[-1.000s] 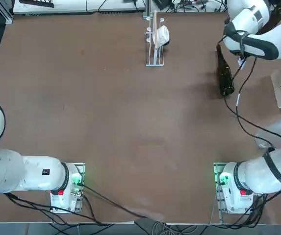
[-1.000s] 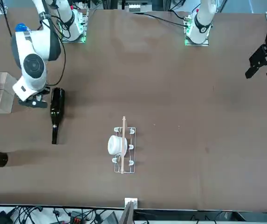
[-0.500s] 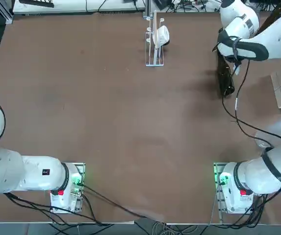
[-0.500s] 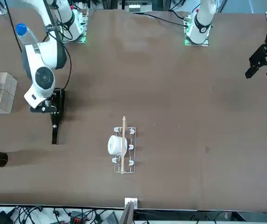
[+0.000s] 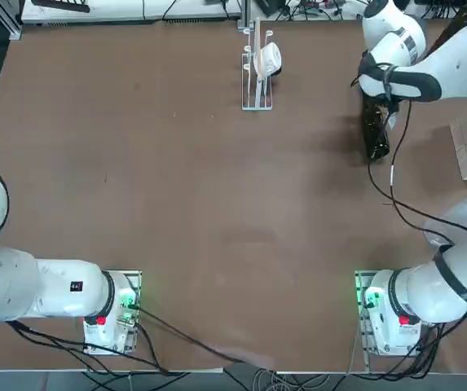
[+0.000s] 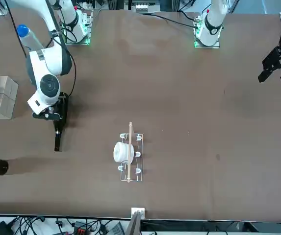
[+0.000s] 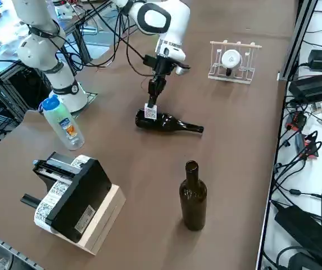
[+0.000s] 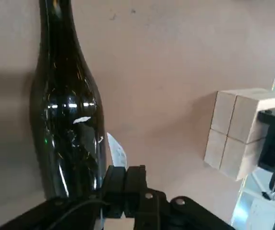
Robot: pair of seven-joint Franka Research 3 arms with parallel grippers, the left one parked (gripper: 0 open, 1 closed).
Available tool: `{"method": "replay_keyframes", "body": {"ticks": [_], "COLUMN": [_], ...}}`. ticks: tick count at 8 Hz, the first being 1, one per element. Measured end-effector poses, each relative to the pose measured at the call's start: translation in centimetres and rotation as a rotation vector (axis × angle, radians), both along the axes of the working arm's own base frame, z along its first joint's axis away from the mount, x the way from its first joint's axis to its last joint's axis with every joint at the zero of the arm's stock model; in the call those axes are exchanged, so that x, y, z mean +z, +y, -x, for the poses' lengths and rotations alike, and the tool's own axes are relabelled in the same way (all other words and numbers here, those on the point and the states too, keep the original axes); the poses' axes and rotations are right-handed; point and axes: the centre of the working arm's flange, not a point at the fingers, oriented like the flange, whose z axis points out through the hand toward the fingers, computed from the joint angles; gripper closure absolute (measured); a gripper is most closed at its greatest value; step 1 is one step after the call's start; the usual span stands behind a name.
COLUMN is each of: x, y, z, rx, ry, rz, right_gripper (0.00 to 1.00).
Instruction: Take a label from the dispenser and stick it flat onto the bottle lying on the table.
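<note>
Moving down above the bottle (image 7: 166, 122) at the top view's upper right, my end effector (image 7: 151, 104), pinched shut on the label (image 7: 149, 112), seems ready to press it flat onto the glass.

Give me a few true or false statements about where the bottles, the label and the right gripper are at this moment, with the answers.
1. The right gripper is shut on the label. True.
2. The dark bottle under the gripper stands upright. False: it lies on its side on the table.
3. A second dark bottle stands upright nearer the table's edge. True.
4. The label already lies flat on the bottle. False: it hangs from the fingertips, at the bottle's wide end.
5. The plastic bottle has a red cap. False: the cap is blue.
</note>
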Motion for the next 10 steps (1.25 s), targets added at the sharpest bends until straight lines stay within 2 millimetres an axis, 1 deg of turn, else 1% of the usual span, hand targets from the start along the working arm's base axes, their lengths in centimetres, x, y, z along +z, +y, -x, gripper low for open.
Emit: {"method": "replay_keyframes", "body": {"ticks": [2, 10], "x": [-0.39, -0.59], "y": [0.40, 0.70], "z": [0.07, 0.07], "rx": [-0.010, -0.043], "ry": [-0.005, -0.008], "rz": [0.005, -0.034], "right_gripper": [0.99, 0.99]}}
